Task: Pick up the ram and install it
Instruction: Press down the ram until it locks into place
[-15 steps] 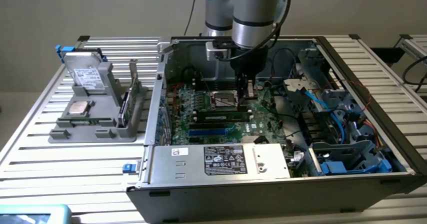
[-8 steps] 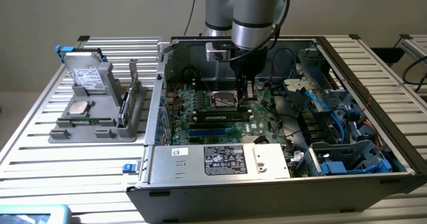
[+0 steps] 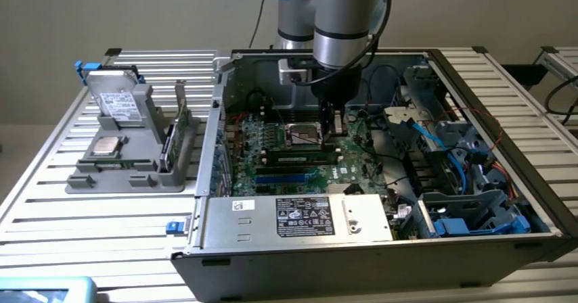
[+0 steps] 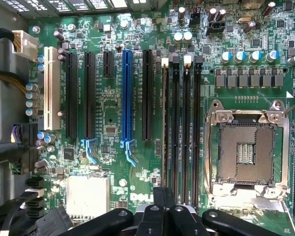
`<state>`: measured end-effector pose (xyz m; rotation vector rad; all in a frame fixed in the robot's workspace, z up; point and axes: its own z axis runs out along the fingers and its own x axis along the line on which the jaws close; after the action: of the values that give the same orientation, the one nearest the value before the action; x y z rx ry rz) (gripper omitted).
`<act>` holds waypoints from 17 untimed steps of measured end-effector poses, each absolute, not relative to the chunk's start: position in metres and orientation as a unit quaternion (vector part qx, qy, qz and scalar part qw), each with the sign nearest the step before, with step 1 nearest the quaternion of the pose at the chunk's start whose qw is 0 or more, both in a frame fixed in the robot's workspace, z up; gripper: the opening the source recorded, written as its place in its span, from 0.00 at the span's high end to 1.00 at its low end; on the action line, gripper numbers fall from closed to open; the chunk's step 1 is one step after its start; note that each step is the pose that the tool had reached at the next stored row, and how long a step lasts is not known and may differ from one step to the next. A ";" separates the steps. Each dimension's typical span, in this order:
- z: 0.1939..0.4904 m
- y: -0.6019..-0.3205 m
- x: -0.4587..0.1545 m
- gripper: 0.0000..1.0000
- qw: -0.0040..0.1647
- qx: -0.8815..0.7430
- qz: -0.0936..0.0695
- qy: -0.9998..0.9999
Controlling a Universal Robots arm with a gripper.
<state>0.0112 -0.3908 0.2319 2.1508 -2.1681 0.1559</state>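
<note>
Slatted metal tabletop [image 3: 54, 208] is carrying an open computer case [image 3: 361, 266] and, at the exterior view's left, a grey fixture [image 3: 118, 180]. In the exterior view we are seeing the gripper [image 3: 332, 134] hanging inside the case above the board, near the empty processor socket [image 3: 302, 135]. Its jaws are pressed together with nothing between them. We are judging the ram [image 3: 302, 159] to be the dark stick with a pale label standing in the memory slots on the near side of the socket, apart from the gripper. A similar green stick [image 3: 185, 137] is standing in the fixture, so we are treating that identification with caution. In the wrist view we are looking down on the memory slots [image 4: 182, 132] beside the socket [image 4: 246, 152]. The closed gripper [image 4: 160, 196] is lining up with those slots, low over the board. We are not able to tell whether the stick is fully seated or whether the end latches [image 4: 164, 62] are engaged. We are flagging three risks:

- A half-seated stick tilting or springing out.
- A descent with closed jaws missing the stick's edge and striking the exposed socket contacts.
- Loose cables [image 3: 407, 124] snagging the wrist.
</note>
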 end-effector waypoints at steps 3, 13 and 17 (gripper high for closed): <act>0.231 -0.391 0.011 0.89 0.041 0.703 0.051 -0.708; 0.228 -0.391 0.010 0.89 0.041 0.703 0.051 -0.708; 0.226 -0.391 0.010 0.89 0.041 0.703 0.051 -0.708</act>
<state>0.0104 -0.3908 0.2264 2.1515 -2.1689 0.1574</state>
